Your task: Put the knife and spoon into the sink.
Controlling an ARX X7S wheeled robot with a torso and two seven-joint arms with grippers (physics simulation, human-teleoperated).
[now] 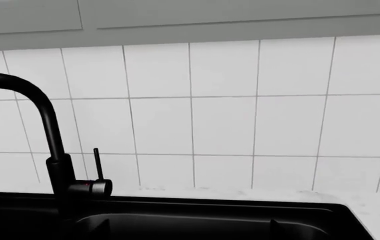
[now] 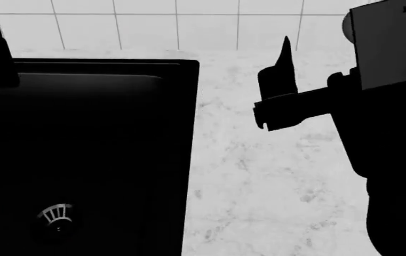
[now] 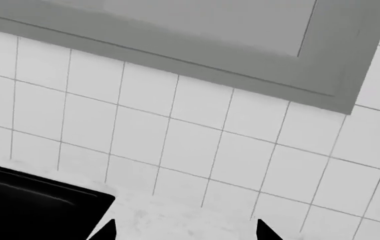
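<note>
My right gripper [image 2: 277, 80] hangs above the pale marbled worktop [image 2: 274, 181], to the right of the sink [image 2: 177, 133], and in the right wrist view its two fingertips [image 3: 264, 229] stand well apart with nothing between them, so it is released and empty. My left gripper shows at the left edge of the head view; the left wrist camera only looks across the sink's back rim at the black faucet [image 1: 50, 145] and the tiled wall [image 1: 256, 125]. Neither the spoon nor the knife is visible anywhere, not on the bare worktop I can see nor in the dark basin around the silver drain [image 2: 55, 216], so I cannot tell which way the spoon points or how its long axis lies. I judge the step in hand is finding it: I should tip the head view toward the hidden worktop before lowering, then line my jaws across the handle.
</note>
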